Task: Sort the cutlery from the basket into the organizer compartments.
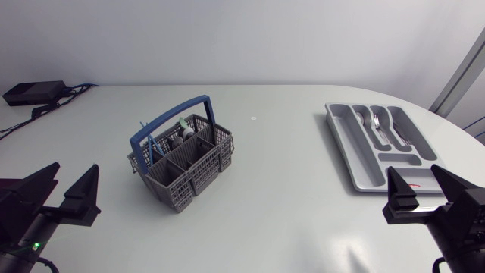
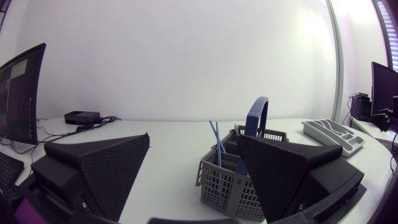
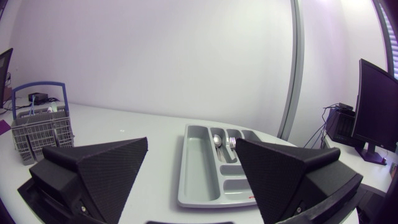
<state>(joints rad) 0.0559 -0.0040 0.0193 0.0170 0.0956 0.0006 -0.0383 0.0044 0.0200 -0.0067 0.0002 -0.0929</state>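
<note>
Mid-sort, I reckon: steel spoon+forks point(image 1: 383, 125) in organizer point(image 1: 350, 142) at 3 o'clock on bench point(image 1: 288, 201), more pcs in basket point(image 1: 195, 184) at 9 | L pincer point(image 1: 73, 173) at 8, R pincer point(image 1: 414, 173) at 4, both wide, empty | next: L over basket, nip one slim handle | basket grey plastic mesh, blue hoop grip point(image 1: 170, 117); organizer smooth grey

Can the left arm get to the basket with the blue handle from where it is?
Probably yes. The left gripper sits with open fingers facing the basket, with only bare table between them. The blue handle arches over the top and might crowd a grab from above.
</note>
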